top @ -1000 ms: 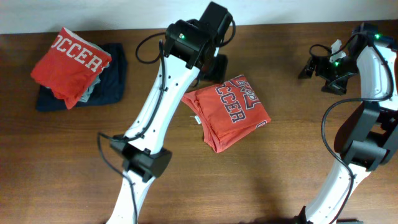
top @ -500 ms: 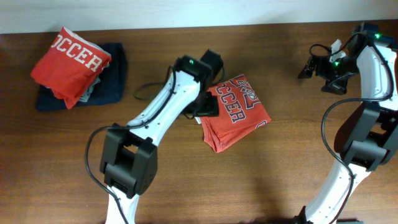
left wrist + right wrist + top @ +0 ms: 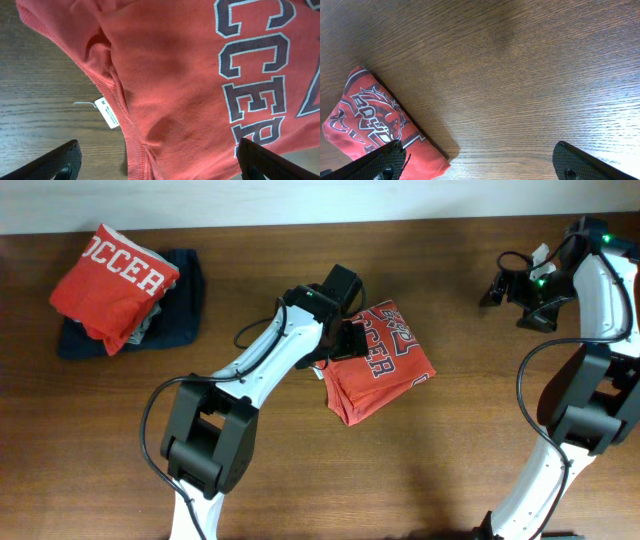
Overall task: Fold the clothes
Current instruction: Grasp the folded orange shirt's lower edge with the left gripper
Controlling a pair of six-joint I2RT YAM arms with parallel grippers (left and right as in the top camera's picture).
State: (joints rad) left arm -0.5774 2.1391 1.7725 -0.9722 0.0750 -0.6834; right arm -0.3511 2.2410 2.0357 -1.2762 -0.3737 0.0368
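Overhead view, read left to right; all places given from the folded red T-shirt.

- Well to its left: a second red shirt, folded, lying on a navy garment.
- Left gripper: directly over the T-shirt's left edge, jaws spread wide, nothing between them. In the left wrist view the two fingers straddle the collar seam and a small white label. Cloth lies flat beneath them and is not pinched.
- The T-shirt itself: compact bundle on the table, lettering up and set askew. The lettering runs diagonally away from the left gripper, toward the right and the near side.
- Right gripper: well to the right of the T-shirt and farther back, jaws wide apart and empty. Its wrist view shows only a corner of the T-shirt.

Judgement: the left arm is much the nearer. The T-shirt extends rightward from under its jaws, so any next grasp or squaring-up falls to it.
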